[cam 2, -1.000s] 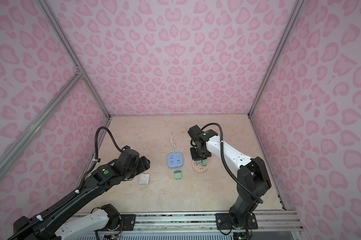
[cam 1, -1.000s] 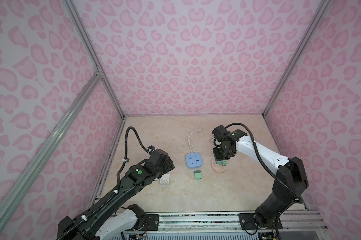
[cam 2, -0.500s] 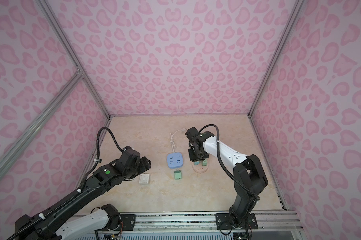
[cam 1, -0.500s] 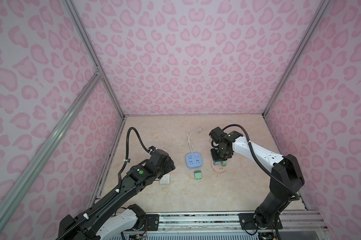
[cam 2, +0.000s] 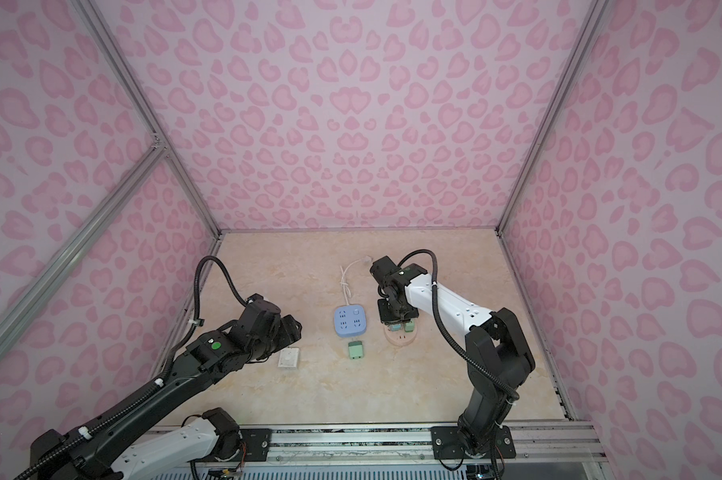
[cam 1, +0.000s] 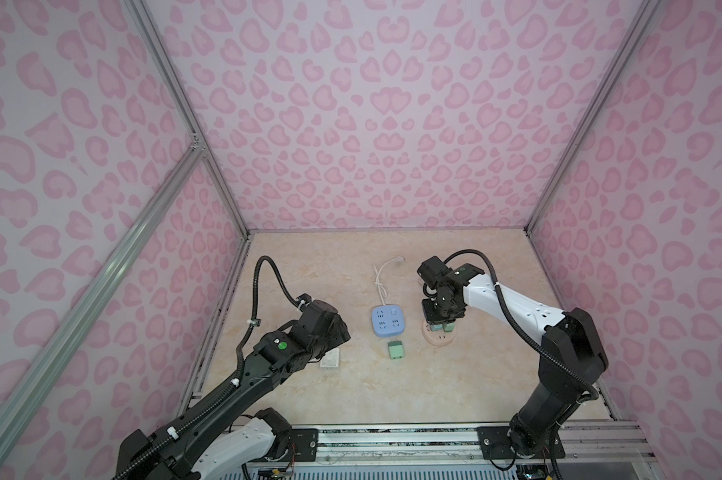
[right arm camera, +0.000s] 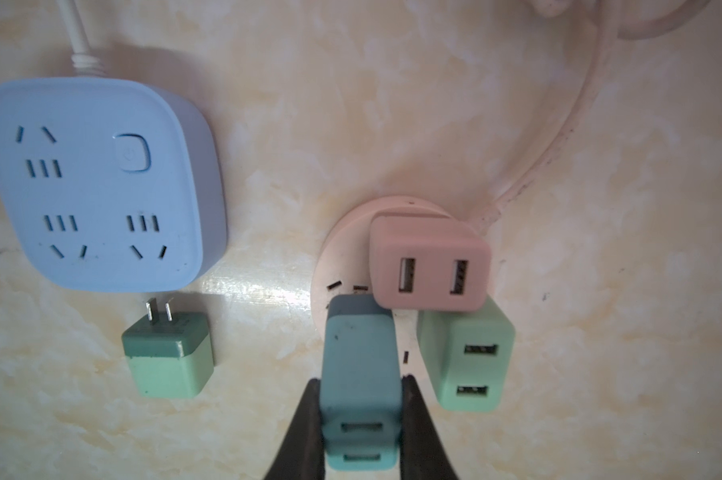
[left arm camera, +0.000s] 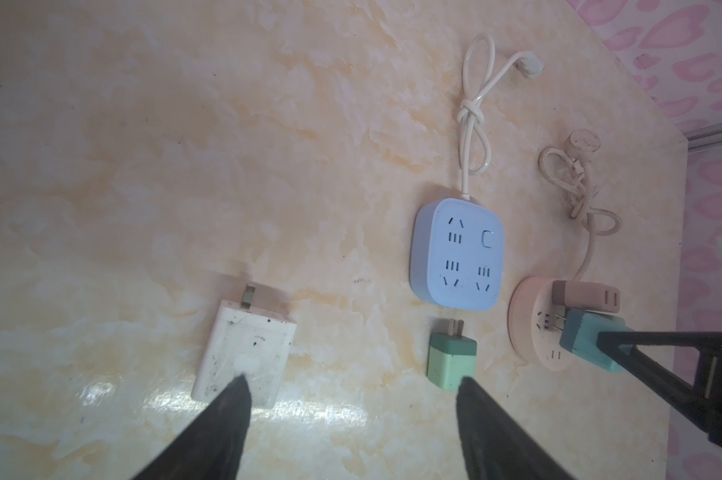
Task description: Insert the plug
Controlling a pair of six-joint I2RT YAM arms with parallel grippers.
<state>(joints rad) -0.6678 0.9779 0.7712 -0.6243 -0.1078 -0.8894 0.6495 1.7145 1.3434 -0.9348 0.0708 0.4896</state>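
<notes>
My right gripper (right arm camera: pixel 361 380) is shut on a teal plug (right arm camera: pixel 359 365), seen from the side in the left wrist view (left arm camera: pixel 588 343). The plug leans over the round pink socket (right arm camera: pixel 342 257), with its prongs at the socket's face; how deep they sit I cannot tell. A pink plug (right arm camera: pixel 430 266) and a light green plug (right arm camera: pixel 467 357) stand in that same socket. In both top views the right gripper (cam 1: pixel 438 326) hangs over the socket (cam 2: pixel 401 338). My left gripper (left arm camera: pixel 353 379) is open and empty, above the table between a white plug (left arm camera: pixel 247 340) and a small green plug (left arm camera: pixel 451 357).
A blue square power strip (cam 1: pixel 388 321) with a knotted white cord lies left of the pink socket. The small green plug (cam 1: pixel 395 350) lies on its side just in front of it. The white plug (cam 1: pixel 330 359) lies by the left wrist. Pink patterned walls close in three sides.
The right arm has barely moved over the pink socket, still holding the teal plug. The left arm has not moved.
</notes>
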